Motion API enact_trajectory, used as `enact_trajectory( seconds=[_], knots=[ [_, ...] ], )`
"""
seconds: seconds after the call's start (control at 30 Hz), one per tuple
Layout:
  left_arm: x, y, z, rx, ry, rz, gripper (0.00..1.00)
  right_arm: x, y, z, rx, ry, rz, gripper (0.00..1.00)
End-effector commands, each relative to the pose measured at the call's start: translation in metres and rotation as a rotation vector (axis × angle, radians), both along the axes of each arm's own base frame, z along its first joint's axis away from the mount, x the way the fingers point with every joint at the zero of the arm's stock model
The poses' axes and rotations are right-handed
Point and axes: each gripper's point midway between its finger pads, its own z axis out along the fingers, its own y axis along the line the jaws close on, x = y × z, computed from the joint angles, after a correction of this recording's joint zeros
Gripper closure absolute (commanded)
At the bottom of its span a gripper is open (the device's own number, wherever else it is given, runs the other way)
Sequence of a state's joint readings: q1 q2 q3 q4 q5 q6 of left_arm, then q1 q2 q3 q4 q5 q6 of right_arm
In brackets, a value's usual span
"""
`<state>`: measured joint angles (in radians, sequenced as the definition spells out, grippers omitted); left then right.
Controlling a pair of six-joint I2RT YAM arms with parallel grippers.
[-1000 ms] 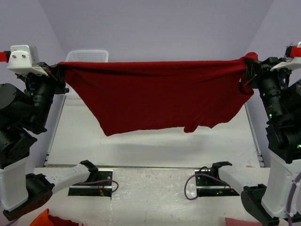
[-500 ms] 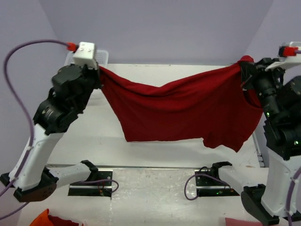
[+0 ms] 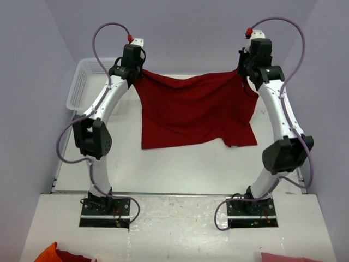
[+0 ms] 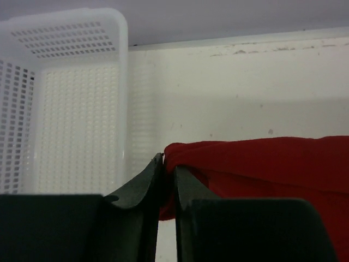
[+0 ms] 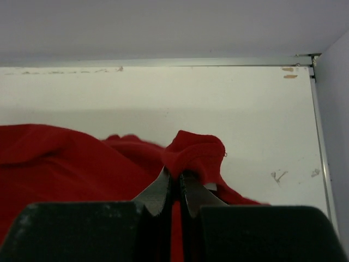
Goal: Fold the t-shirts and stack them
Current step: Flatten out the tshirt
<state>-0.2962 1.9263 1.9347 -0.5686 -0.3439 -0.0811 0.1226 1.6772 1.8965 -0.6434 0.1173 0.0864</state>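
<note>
Dark red cloth: the t-shirt (image 3: 193, 112) is spread across the far half of the counter (image 3: 180, 164), held at its two far corners, with its near hem towards the arm bases.
Left hand: the left hand (image 4: 166, 164) is clamped tight, its jaws pinching the shirt's far left corner well above the counter.
Right hand: the right hand (image 5: 175, 174) is clamped tight on the far right corner, and a small bunch of cloth pokes up above the fingertips.
Far edge: it runs between the two grips and dips a little in the middle.
Near edge: it looks flat on the counter, straight on the left and uneven on the right.
Arms: both are stretched out to the far side of the counter.
Basket: the white mesh basket (image 3: 82, 87) sits at the counter's far left corner, near the left hand and apart from the shirt.
Near strip: an orange cloth (image 3: 52, 255) shows at the bottom left and a pink cloth (image 3: 283, 256) at the bottom right, both cut off by the edge of the overhead view.
</note>
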Motion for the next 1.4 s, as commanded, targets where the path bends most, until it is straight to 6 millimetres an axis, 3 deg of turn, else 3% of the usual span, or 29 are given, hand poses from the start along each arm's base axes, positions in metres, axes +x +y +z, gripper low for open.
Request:
enact_trajectory(
  seconds=[0.0, 0.03, 0.07, 0.1, 0.17, 0.2, 0.23, 0.3, 0.37, 0.43, 0.47, 0.5, 0.53, 0.57, 0.6, 0.63, 0.7, 0.73, 0.77, 0.8, 0.83, 0.9, 0.93, 0.97, 1.0, 1.03, 1.2, 1.37],
  knots=[
    [0.052, 0.011, 0.008, -0.01, -0.094, 0.0, 0.82, 0.042, -0.009, 0.03, -0.033, -0.147, -0.027, 1.0],
    [0.065, 0.017, 0.006, -0.015, -0.114, 0.001, 0.44, 0.065, -0.011, -0.005, -0.062, -0.078, -0.039, 0.92],
    [0.075, 0.017, -0.006, -0.001, -0.115, 0.004, 0.4, 0.076, -0.014, 0.002, -0.066, -0.101, -0.059, 0.81],
    [0.081, 0.018, -0.006, 0.009, -0.133, 0.0, 0.42, 0.084, -0.02, -0.003, -0.078, -0.1, -0.09, 0.66],
    [0.084, 0.022, 0.004, 0.003, -0.172, 0.029, 0.33, 0.093, -0.022, -0.008, -0.061, -0.102, -0.127, 0.46],
    [0.082, 0.02, 0.011, -0.017, -0.187, 0.03, 0.22, 0.091, -0.028, -0.005, -0.066, -0.109, -0.158, 0.38],
    [0.078, 0.014, 0.021, -0.026, -0.216, 0.022, 0.0, 0.086, -0.029, -0.001, -0.057, -0.115, -0.174, 0.33],
    [0.056, 0.021, 0.039, 0.003, -0.241, 0.07, 0.0, 0.064, -0.039, 0.014, -0.039, -0.132, -0.242, 0.11],
    [0.025, 0.018, 0.051, -0.005, -0.243, 0.094, 0.0, 0.033, -0.044, 0.021, -0.006, -0.12, -0.277, 0.01],
    [0.002, 0.01, 0.045, -0.108, -0.208, 0.081, 0.0, 0.013, -0.039, 0.017, 0.057, -0.102, -0.272, 0.01],
    [-0.018, -0.007, 0.035, -0.191, -0.162, -0.006, 0.0, 0.001, -0.039, -0.008, 0.062, -0.047, -0.28, 0.01],
    [-0.028, -0.024, 0.027, -0.282, -0.123, -0.061, 0.0, -0.016, -0.039, 0.002, 0.099, -0.069, -0.289, 0.01],
    [-0.045, -0.04, -0.004, -0.339, -0.039, -0.12, 0.0, -0.023, -0.037, -0.006, 0.114, -0.051, -0.283, 0.01],
    [-0.066, -0.063, -0.002, -0.426, -0.009, -0.232, 0.0, -0.032, -0.037, -0.03, 0.119, 0.0, -0.297, 0.01],
    [-0.077, -0.073, -0.009, -0.45, 0.014, -0.279, 0.0, -0.038, -0.036, -0.033, 0.147, 0.004, -0.306, 0.01],
    [-0.096, -0.083, -0.022, -0.407, 0.028, -0.29, 0.0, -0.045, -0.034, -0.056, 0.154, 0.061, -0.309, 0.01],
    [-0.116, -0.069, -0.029, -0.139, -0.003, -0.155, 0.0, -0.054, -0.035, -0.077, 0.159, 0.118, -0.336, 0.01],
    [-0.137, -0.073, -0.018, 0.081, -0.088, -0.038, 0.0, -0.061, -0.034, -0.095, 0.155, 0.16, -0.343, 0.01],
    [-0.147, -0.077, -0.013, 0.178, -0.111, -0.031, 0.0, -0.063, -0.03, -0.103, 0.155, 0.167, -0.327, 0.01],
    [-0.159, -0.085, -0.015, 0.202, -0.112, -0.028, 0.0, -0.063, -0.028, -0.095, 0.167, 0.115, -0.316, 0.01],
    [-0.163, -0.089, -0.018, 0.165, -0.088, -0.029, 0.0, -0.07, -0.025, -0.11, 0.171, 0.139, -0.303, 0.01],
    [-0.169, -0.097, -0.032, 0.049, -0.016, -0.046, 0.0, -0.073, -0.018, -0.104, 0.227, 0.109, -0.285, 0.01],
    [-0.177, -0.114, -0.036, -0.024, 0.011, -0.14, 0.0, -0.077, -0.018, -0.111, 0.232, 0.121, -0.288, 0.01],
    [-0.178, -0.122, -0.038, -0.079, -0.001, -0.175, 0.07, -0.078, -0.019, -0.111, 0.23, 0.11, -0.293, 0.01],
    [-0.186, -0.123, -0.052, -0.086, 0.032, -0.191, 0.15, -0.082, -0.02, -0.112, 0.217, 0.11, -0.289, 0.01],
    [-0.189, -0.122, -0.061, -0.121, 0.059, -0.156, 0.16, -0.084, -0.022, -0.112, 0.187, 0.117, -0.272, 0.01],
    [-0.2, -0.078, -0.122, 0.063, 0.241, 0.043, 0.19, -0.095, -0.02, -0.108, 0.171, 0.133, -0.233, 0.01],
    [-0.216, -0.076, -0.161, -0.064, 0.388, -0.007, 0.26, -0.101, -0.019, -0.101, 0.187, 0.111, -0.23, 0.01]
  ],
)
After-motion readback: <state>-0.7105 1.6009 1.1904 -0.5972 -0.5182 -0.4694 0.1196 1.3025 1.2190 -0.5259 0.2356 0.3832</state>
